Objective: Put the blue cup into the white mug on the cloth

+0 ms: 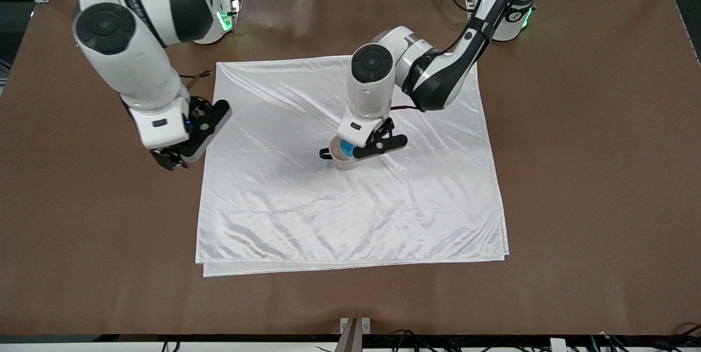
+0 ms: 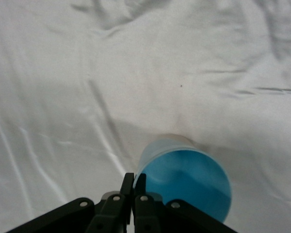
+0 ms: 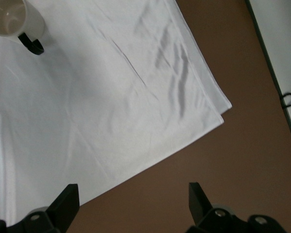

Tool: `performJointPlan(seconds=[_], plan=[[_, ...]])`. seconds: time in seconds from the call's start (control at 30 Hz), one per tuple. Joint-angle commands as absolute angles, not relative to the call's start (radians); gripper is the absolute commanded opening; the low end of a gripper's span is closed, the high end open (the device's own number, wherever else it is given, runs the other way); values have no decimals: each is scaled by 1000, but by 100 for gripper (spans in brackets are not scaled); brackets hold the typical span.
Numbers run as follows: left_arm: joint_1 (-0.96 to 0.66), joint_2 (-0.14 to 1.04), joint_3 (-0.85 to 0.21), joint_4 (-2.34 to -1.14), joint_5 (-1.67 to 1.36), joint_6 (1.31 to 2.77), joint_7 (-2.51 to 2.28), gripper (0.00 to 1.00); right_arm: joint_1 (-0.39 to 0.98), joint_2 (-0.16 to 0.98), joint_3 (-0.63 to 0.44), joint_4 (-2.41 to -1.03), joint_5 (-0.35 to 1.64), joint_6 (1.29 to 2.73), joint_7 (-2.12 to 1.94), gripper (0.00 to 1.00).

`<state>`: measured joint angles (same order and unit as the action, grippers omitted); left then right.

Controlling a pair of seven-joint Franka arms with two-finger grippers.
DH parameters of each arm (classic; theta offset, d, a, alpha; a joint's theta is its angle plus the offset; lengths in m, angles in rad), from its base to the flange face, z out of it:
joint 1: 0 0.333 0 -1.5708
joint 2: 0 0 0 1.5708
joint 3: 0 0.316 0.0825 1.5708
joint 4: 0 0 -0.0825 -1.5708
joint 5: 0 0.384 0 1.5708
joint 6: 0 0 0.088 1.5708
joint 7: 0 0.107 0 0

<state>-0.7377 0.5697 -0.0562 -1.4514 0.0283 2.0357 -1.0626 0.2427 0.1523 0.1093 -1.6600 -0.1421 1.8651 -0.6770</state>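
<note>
Two arms reach over a brown table. Most of its middle is covered by the cloth, a shiny white sheet folded in layers, its stacked edges showing along the side nearest the front camera and at the corner seen in the right wrist view. Wrinkles run across it.

Toward the middle of the cloth stands the mug, cream with a small dark handle that points toward the right arm's end of the table. In the right wrist view the mug sits upright on the cloth, its handle a dark loop at its base.

Smaller than the mug is the cup, light blue outside and brighter blue inside. It is gripped by the left end effector, whose fingers are clamped together on the cup's rim. In the front view the cup sits at the mug's mouth, its blue wall showing just above the cream rim; whether its base rests on the mug's bottom cannot be told. From the left wrist view the cup shows its open blue inside, with the left end effector pinching the wall at one side and a sliver of pale rim around the cup's base.

The right end effector moves through the air over the cloth's edge at the right arm's end, holding nothing. Its fingers stand wide apart above the cloth's edge and the bare table.
</note>
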Motion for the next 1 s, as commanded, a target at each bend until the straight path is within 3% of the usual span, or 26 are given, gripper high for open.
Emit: performJointPlan(seconds=[0.0, 0.23, 0.5, 0.97], plan=[[-764, 603, -49, -1430, 28, 2042, -1092, 0, 141, 95, 120, -1657, -115, 1801, -680, 100], [-782, 621, -51, -1430, 20, 2059, -1094, 0, 6, 98, 121, -1549, -115, 1712, -628, 100], [-790, 629, -52, -1431, 5, 2075, -1092, 0, -92, 95, 121, -1539, -109, 1707, -585, 100], [-792, 672, -52, -1431, 3, 2128, -1092, 0, -120, 95, 118, -1428, -117, 1566, -265, 100]])
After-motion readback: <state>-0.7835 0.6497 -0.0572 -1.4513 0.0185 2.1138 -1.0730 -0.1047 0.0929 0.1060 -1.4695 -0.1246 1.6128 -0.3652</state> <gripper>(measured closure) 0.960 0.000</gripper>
